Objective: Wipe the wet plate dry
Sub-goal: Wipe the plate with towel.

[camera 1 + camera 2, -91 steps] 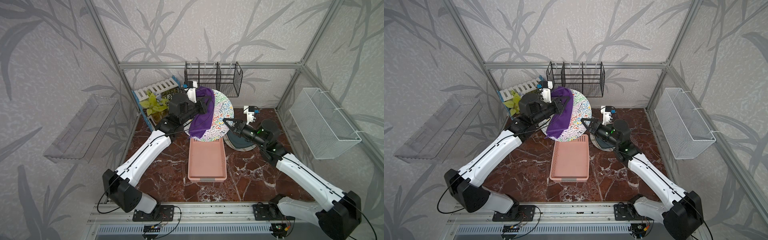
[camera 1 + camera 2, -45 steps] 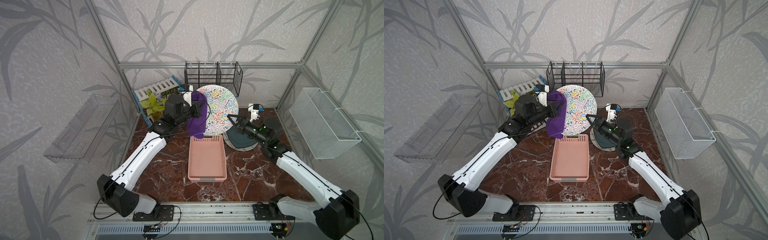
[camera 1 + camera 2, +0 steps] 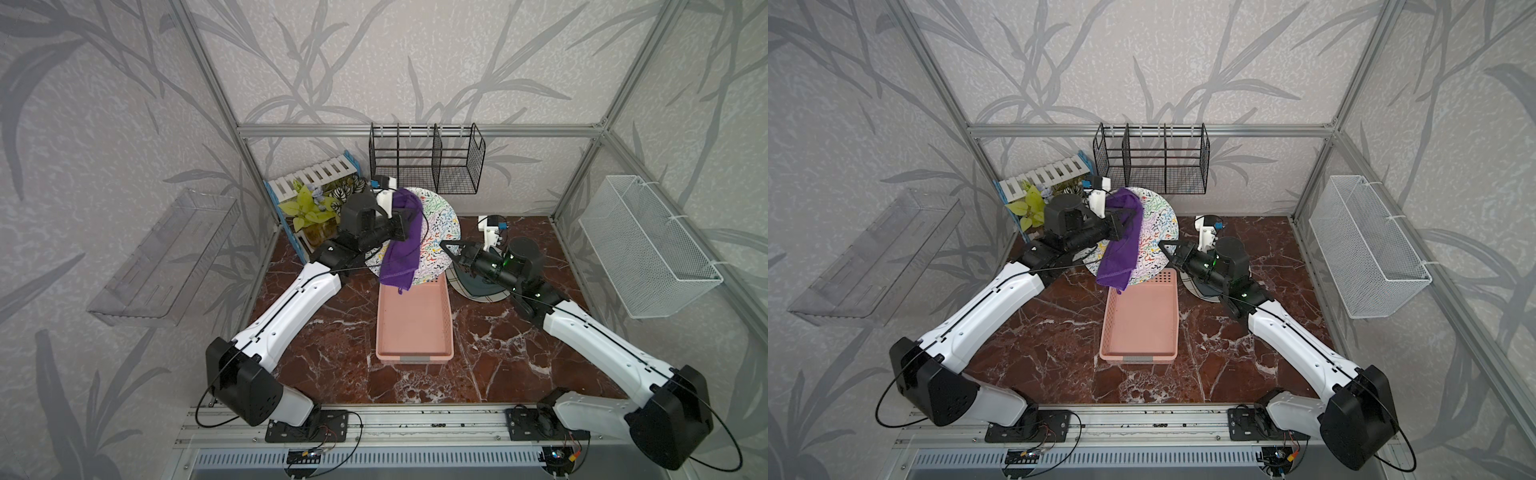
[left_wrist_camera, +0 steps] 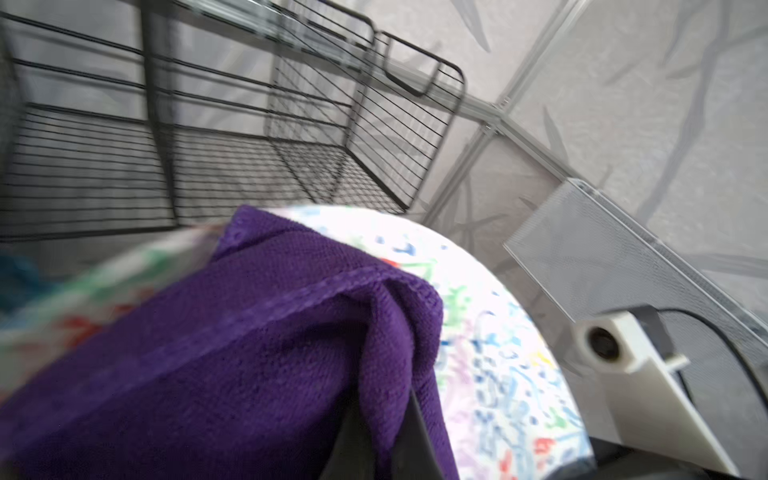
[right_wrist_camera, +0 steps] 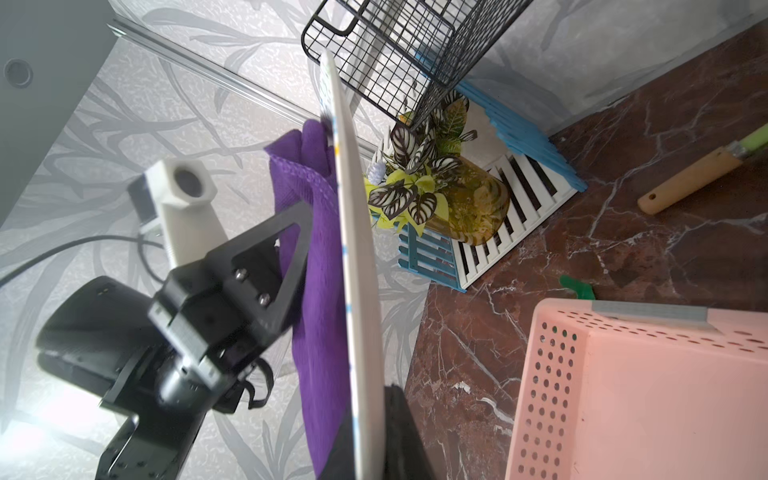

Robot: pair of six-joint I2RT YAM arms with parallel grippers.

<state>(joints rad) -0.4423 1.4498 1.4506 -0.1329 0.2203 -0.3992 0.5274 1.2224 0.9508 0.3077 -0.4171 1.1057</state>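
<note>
Purple cloth (image 3: 400,254) swept back across plate (image 3: 437,243), multicoloured squiggles, tilted

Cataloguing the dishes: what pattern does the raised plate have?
The plate is white, covered with small multicoloured squiggles; this shows best in a top view.

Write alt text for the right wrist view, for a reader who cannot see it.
A plate, seen edge-on, is clamped by its rim in the right tool, while the left tool holds a purple cloth against its face. Beyond are a pink perforated basket, a potted plant and the marble tabletop.
</note>
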